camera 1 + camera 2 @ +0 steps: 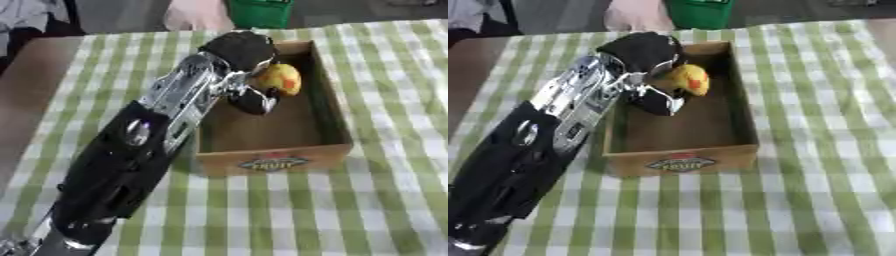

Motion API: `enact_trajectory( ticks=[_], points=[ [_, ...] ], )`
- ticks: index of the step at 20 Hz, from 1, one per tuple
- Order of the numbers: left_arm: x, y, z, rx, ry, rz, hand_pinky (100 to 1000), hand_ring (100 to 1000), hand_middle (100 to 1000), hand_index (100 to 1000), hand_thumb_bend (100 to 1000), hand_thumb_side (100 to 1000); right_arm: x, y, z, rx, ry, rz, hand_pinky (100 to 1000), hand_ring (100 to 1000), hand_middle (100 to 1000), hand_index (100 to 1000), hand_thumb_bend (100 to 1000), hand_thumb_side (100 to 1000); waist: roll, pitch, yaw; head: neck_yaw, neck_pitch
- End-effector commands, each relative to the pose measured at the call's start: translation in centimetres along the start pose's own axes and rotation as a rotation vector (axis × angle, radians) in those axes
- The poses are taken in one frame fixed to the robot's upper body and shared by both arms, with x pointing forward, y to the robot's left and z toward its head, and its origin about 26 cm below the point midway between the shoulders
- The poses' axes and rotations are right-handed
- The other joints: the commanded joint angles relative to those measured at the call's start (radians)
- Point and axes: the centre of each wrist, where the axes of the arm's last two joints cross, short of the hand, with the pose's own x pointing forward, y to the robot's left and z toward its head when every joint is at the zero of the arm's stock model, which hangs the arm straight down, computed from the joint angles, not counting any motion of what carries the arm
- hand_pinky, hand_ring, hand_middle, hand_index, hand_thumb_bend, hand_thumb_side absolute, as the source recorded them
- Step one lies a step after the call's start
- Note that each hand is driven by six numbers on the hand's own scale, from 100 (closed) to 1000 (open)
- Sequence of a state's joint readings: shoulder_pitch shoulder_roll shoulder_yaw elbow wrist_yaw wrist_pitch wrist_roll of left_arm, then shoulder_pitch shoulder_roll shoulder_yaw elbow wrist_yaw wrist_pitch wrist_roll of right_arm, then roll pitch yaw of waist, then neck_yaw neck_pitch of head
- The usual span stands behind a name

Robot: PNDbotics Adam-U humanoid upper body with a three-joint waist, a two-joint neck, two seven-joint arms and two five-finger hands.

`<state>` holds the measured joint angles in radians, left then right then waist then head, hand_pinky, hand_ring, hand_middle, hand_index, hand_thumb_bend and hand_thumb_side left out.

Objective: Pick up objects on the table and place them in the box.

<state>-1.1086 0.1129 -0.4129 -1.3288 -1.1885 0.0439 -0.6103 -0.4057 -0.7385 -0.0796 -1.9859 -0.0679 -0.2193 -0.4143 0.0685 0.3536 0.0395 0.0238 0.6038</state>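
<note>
A brown open-topped box (335, 116) with a fruit label on its front wall stands on the green-and-white checked cloth. My left arm comes in from the lower left and reaches over the box's left wall. My left hand (240, 49) is at the box's far left corner, with its fingers and thumb (255, 100) curled round a yellow fruit with a red patch (281, 78). The fruit is in the air above the box near the far end. The near half of the box floor is bare. My right hand shows in no view.
A green bin (260, 12) stands beyond the table's far edge. Bare brown tabletop (33, 75) shows left of the cloth. Checked cloth (385, 210) stretches in front of and to the right of the box.
</note>
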Motion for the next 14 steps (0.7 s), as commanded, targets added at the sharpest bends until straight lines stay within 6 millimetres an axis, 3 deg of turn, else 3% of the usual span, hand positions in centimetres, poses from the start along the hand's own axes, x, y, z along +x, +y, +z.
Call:
enact_trajectory(
  ticks=[1,9,13,14],
  points=[
    [0.0,0.2,-0.3,-0.007,-0.009,-0.02,474,631,597,737,100,408,0.7,-0.5,-0.9,0.01,-0.038,0.02,642,727,755,815,100,704,-0.005,-0.018,0.0,0.001,-0.012],
    [-0.4,-1.2,-1.1,-0.102,0.013,-0.06,524,706,670,832,100,591,0.7,-0.5,-0.9,0.008,-0.037,0.02,642,726,755,815,100,705,-0.004,-0.019,-0.004,0.002,-0.012],
    [-0.8,-1.5,-1.2,-0.144,0.032,-0.101,583,771,737,901,105,629,0.7,-0.5,-0.8,0.006,-0.034,0.022,641,726,755,815,100,705,-0.003,-0.02,-0.003,-0.001,-0.013],
    [-0.9,-1.5,-1.1,-0.147,0.038,-0.112,600,793,758,918,181,649,0.6,-0.5,-0.8,0.006,-0.033,0.022,641,726,755,815,100,705,-0.003,-0.021,-0.002,-0.002,-0.013]
  ],
)
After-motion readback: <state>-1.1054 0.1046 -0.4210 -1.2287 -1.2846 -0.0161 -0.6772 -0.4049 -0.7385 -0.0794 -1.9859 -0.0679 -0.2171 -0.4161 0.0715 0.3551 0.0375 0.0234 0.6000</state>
